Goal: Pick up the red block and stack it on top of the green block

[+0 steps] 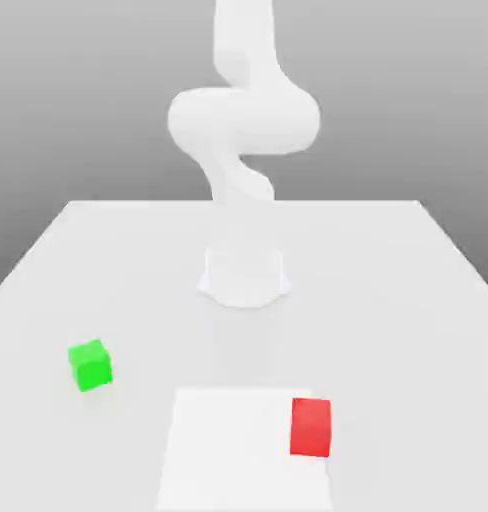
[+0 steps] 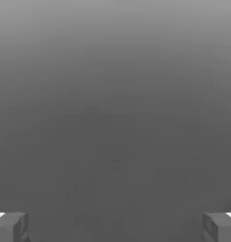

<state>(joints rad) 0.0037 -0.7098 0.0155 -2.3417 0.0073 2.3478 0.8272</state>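
Nothing grabbed yet, we're at the very start: the gripper (image 2: pixel 115 227) hangs with jaws spread wide and empty, the red block (image 1: pixel 310 427) sits on the table (image 1: pixel 388 300) toward the exterior view's right, well apart from the green block (image 1: pixel 90 364), so next it must reach that red cube.

No writing, label, brand, number or sign can be read anywhere. The red block (image 1: pixel 310 427) and the green block (image 1: pixel 90 365) have plain, unmarked faces, the white arm (image 1: pixel 243 120) carries no logo or lettering, and the table (image 1: pixel 388 300) bears nothing printed. The gripper fingers (image 2: pixel 11 227) in the hand view are likewise bare.
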